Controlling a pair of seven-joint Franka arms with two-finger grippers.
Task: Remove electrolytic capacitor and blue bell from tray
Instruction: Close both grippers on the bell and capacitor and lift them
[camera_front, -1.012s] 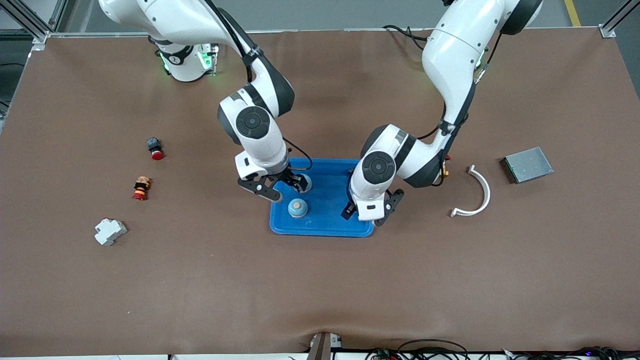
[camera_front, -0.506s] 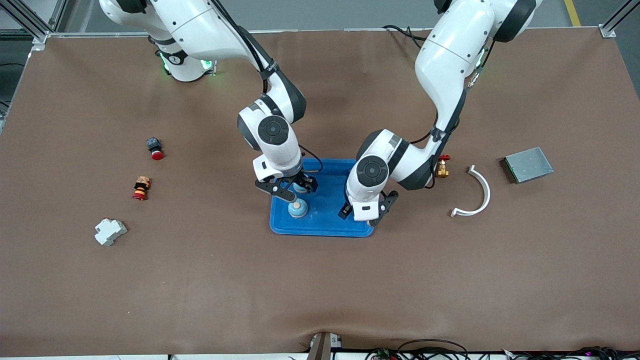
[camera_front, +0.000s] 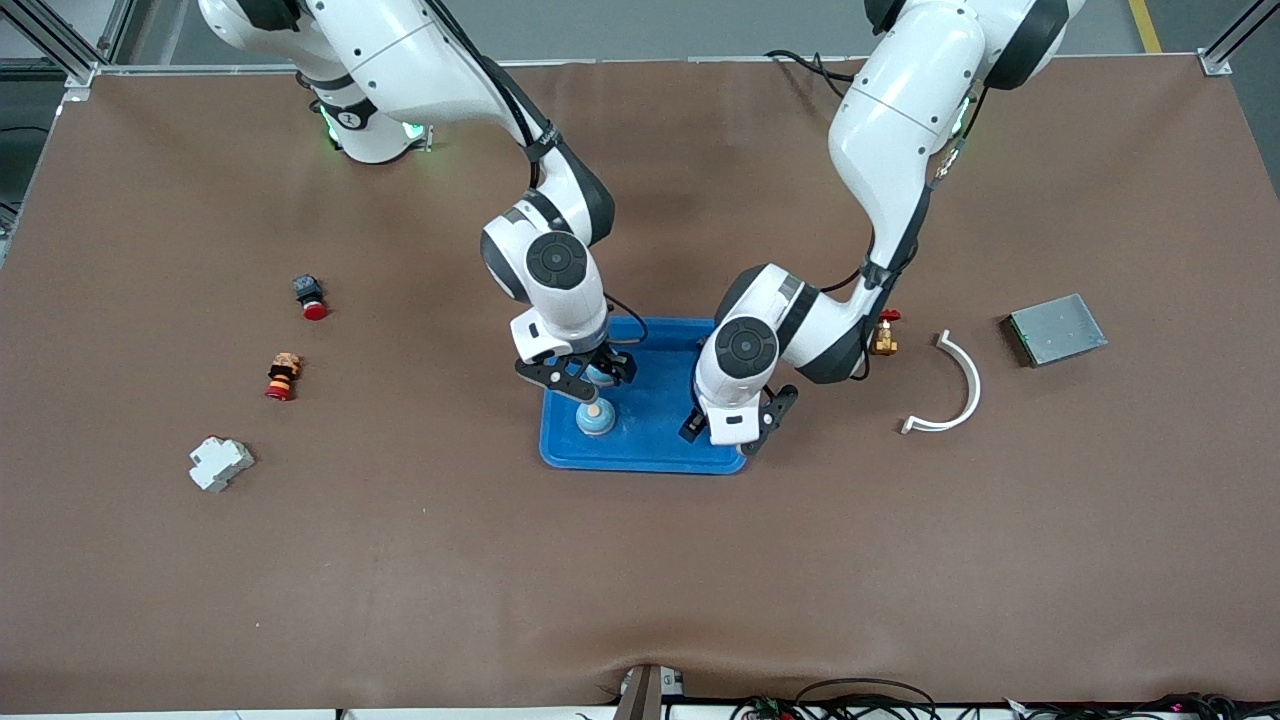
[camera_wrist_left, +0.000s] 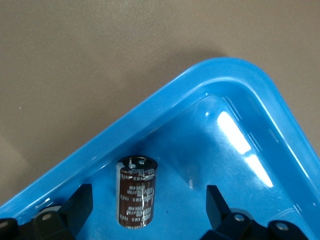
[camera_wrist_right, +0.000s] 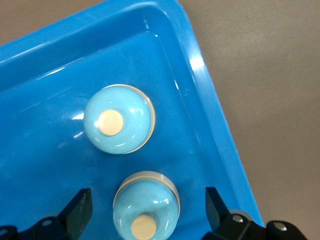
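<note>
Two bells (camera_wrist_right: 120, 125) and a capacitor (camera_wrist_left: 136, 192) lie in the tray (camera_front: 660, 455).

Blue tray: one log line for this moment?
left pincer: open, over capacitor in blue tray | right pincer: open, over bell | second bell beside it

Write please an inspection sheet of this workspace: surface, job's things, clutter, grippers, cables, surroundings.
Surface: brown mat, smooth at the edge nearest the front camera.
Job's things: blue tray mid-table; two light blue bells and a dark capacitor inside it.
Clutter: white block and two red-capped buttons toward the right arm's end; curved white strip, grey plate and small brass valve toward the left arm's end.
Grippers: left gripper open over the capacitor; right gripper open over a bell.
Cables: loose bundle at the table edge nearest the front camera.
Surroundings: metal frame posts at the corners.
</note>
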